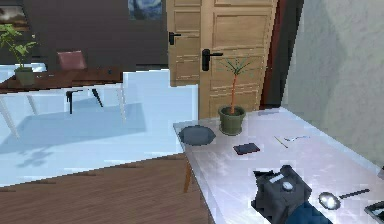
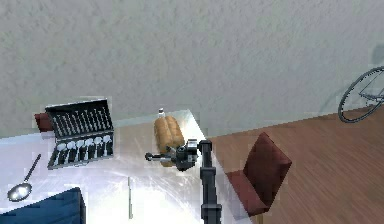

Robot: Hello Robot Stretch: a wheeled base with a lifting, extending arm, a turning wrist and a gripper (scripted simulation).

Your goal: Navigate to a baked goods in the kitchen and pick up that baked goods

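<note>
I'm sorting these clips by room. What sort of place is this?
Probably a home kitchen or dining corner: a pale table bears a brown loaf of bread, an open black case of silver cutlery and a silver ladle, with a dark red chair beside it.

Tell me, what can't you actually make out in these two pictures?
Whether the pincer holds anything: arm side view, the brown loaf lies on the table right behind it.
What the dark blue thing is: arm side view, cut off by the bottom edge.
What the small flat dark thing on the table is: forward view, too small to name.
What the wall picture shows: forward view, cut off by the top edge.
</note>
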